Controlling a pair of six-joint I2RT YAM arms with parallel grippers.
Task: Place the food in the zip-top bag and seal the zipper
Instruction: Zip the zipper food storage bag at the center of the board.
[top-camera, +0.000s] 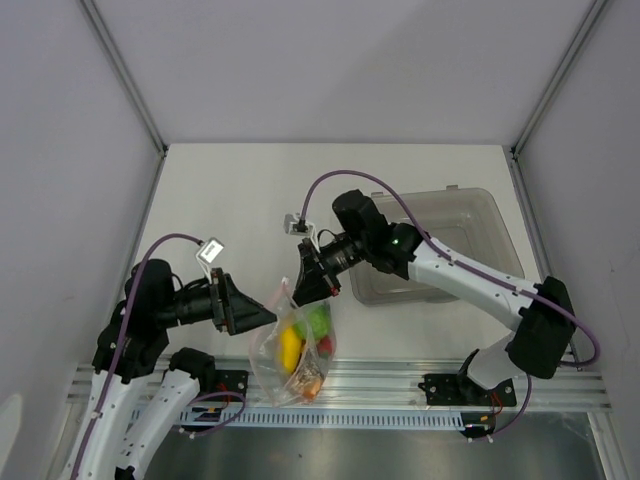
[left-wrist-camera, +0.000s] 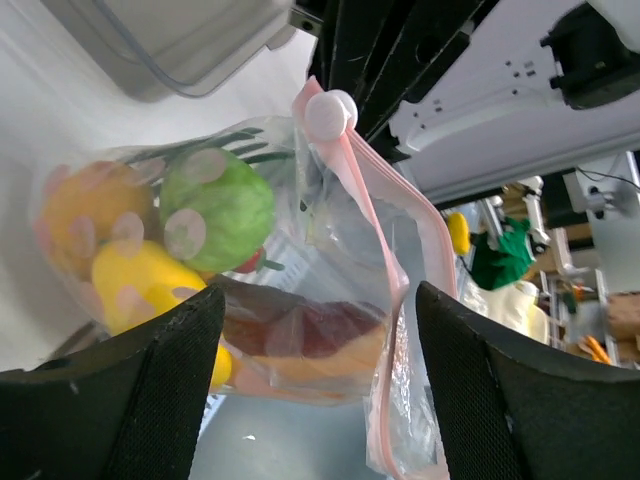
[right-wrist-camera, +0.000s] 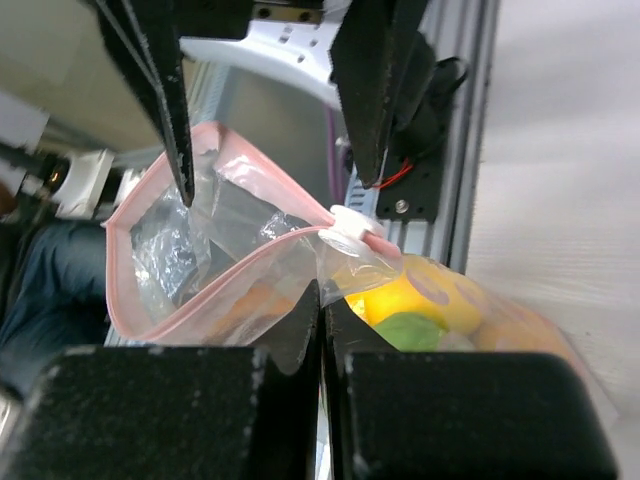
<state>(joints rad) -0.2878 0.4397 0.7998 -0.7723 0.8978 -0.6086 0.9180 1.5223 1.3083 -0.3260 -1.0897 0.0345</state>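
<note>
The clear zip-top bag (top-camera: 296, 348) hangs above the table's near edge between my two grippers. Inside it lies the food: a green round fruit (left-wrist-camera: 216, 206), a yellow fruit (left-wrist-camera: 142, 286) and a purple and orange piece (left-wrist-camera: 322, 342). My right gripper (right-wrist-camera: 322, 300) is shut on the bag's film just under the white slider (right-wrist-camera: 356, 226). The pink zipper (right-wrist-camera: 200, 292) gapes in a loop beside the slider. My left gripper (left-wrist-camera: 315, 300) stands open, one finger on each side of the bag's pink edge (left-wrist-camera: 386, 240), not pinching it.
A grey translucent bin (top-camera: 450, 235) sits at the right of the table, behind the right arm. The aluminium rail (top-camera: 400, 385) runs along the near edge under the bag. White walls close in the table on three sides.
</note>
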